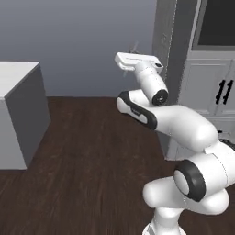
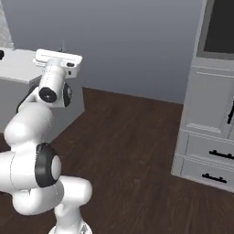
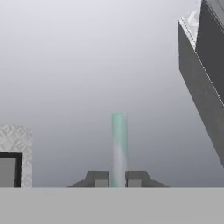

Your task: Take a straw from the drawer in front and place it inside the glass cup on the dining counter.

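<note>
Fingertips (image 3: 101, 179): we see the two dark tips at the bottom of the hand view, drawn in close with a thin upright stick pinched between them.
Gripper (image 3: 117, 180): nearly shut, clamped on the straw; in the left base view (image 1: 130, 64) it sits at the end of the raised white hand, and in the right base view (image 2: 61, 51) it points away from us toward the grey wall.
Straw (image 3: 118, 146): pale teal and white, it stands straight up from between the tips against the plain grey wall; in the base views we make out only a faint dark sliver at the hand, too small to read.
Arm (image 1: 183, 124): white with dark joints, it rises from the lower right of the left base view, folds at the elbow and lifts the hand high above the floor.
Counter (image 1: 18, 73): a white-topped block with grey sides stands at the left of the left base view, well apart from the hand; in the right base view (image 2: 18, 68) its top lies just behind the hand. We cannot tell whether a cup stands on it.
Drawers (image 2: 210, 153): two grey fronts with short black bar handles, one above the other, sit low in the cabinet at the right of the right base view, both shut flush.
Cabinet (image 1: 206, 87): tall grey doors with vertical black handles at the right, a dark panel above them.
Floor (image 1: 92, 151): dark wood planks between counter and cabinet.
</note>
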